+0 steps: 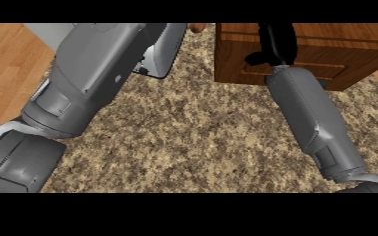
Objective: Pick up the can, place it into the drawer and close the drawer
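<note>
On the speckled tabletop (192, 130) the right robot hand (275, 42) lies straight against the wooden drawer (325, 55) front, far nearer than the left arm; its fingers look extended, holding nothing.

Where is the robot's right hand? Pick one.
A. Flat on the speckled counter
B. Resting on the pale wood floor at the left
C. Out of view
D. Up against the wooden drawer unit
D: the black right hand reaches over the top front of the wooden drawer unit, beyond the speckled counter.
</note>
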`<state>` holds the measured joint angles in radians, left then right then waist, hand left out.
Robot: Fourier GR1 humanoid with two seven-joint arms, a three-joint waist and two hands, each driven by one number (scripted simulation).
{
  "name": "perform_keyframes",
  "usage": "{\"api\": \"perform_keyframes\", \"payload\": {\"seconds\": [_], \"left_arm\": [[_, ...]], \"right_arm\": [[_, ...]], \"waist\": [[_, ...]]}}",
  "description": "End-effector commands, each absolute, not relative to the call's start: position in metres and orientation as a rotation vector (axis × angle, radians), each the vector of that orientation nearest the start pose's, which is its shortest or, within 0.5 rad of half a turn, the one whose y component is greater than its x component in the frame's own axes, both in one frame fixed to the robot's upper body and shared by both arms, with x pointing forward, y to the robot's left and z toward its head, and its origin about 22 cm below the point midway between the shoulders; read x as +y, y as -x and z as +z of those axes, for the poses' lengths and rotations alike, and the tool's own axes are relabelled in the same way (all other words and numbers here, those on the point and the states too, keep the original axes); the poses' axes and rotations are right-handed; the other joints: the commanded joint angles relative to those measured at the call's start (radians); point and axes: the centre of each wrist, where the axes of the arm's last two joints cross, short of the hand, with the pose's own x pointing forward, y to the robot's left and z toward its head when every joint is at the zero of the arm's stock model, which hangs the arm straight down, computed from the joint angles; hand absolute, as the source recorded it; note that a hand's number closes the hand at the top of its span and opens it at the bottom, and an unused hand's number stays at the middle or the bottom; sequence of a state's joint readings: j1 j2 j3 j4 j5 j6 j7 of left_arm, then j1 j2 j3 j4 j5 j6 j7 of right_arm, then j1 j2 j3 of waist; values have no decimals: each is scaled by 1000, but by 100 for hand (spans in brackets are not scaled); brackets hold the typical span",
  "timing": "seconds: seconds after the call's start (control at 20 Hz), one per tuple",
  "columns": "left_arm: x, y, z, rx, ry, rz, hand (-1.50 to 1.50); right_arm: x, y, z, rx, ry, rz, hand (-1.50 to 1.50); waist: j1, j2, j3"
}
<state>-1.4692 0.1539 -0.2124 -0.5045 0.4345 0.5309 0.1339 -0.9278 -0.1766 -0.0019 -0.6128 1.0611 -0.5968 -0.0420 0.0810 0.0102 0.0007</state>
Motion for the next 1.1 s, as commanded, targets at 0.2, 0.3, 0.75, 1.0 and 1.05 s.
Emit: {"api": "perform_keyframes", "payload": {"seconds": [0.2,0.3,0.75,1.0,1.05], "left_arm": [[85,-451,262,-1712,-71,-10,-150],[95,-452,270,-1705,-82,-5,-150],[109,-442,257,-1708,-55,-19,-150],[123,-437,249,-1695,-42,-26,-150],[128,-437,237,-1707,-51,-19,-150]], "right_arm": [[-186,-463,119,-1781,1344,824,-150],[-175,-463,116,-1798,1341,801,-150],[-162,-470,139,-1896,1198,701,-150],[-171,-471,136,-1939,1159,683,-150],[-155,-473,150,-1945,1129,654,-150]], "waist": [[33,6,0],[24,8,0],[42,7,1],[42,6,2],[45,7,0]]}}
